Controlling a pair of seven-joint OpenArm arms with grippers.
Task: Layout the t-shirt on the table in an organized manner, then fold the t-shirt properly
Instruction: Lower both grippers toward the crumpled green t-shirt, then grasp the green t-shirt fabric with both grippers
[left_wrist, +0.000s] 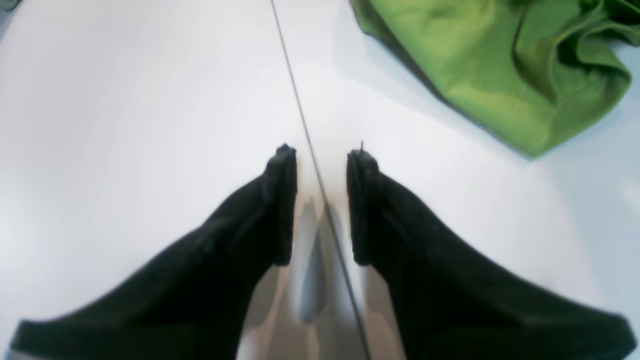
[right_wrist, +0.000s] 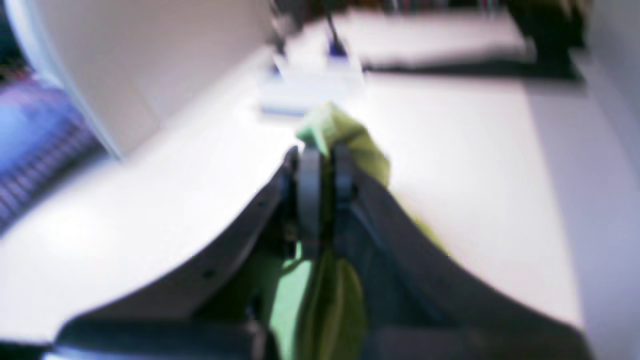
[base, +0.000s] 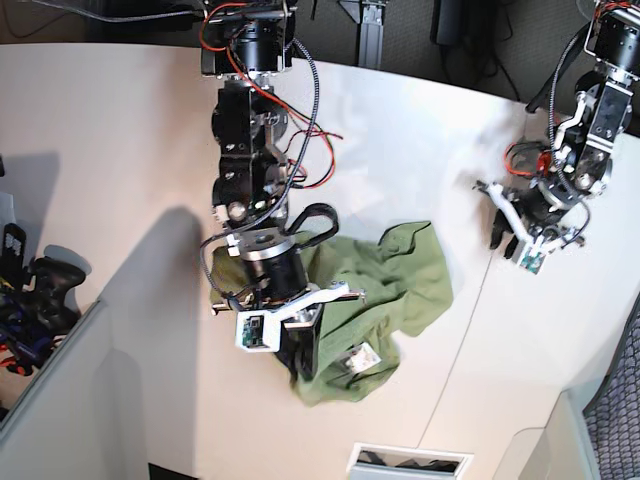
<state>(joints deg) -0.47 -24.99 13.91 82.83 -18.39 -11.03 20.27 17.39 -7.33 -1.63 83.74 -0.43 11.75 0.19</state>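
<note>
**A:** How far along would you say you are?

**B:** You're at the very start, as far as these views show. The t-shirt (base: 375, 300) lies in a rumpled heap near the middle of the table (base: 120, 130), with folds bunched over one another and a small white label (base: 361, 358) showing at its near edge. No sleeve or hem is spread flat, so the whole layout is left to do, and every fold after that.

**A:** And your right gripper?

**B:** Your right gripper (right_wrist: 322, 167) has its jaws clamped together on a pinch of green cloth. In the right wrist view the fabric pokes out past the fingertips and hangs down between the fingers towards the camera. In the base view that arm stands over the left part of the heap, hiding some of it. I'd judge the cloth is raised a little there, but the blur won't let me say how much is off the surface.

**A:** What about the left one?

**B:** Your left gripper (left_wrist: 321, 150) is over bare table, well apart from the shirt, at the far right of the base view. Its jaws stand partly apart with nothing between them; the dark seam line (left_wrist: 295, 95) runs through the gap. From its own camera the cloth sits off to the upper right, clear of both fingers.

**A:** So what's left for it?

**B:** I'd say you'll need it on a second corner before anything can be pulled flat.
</note>
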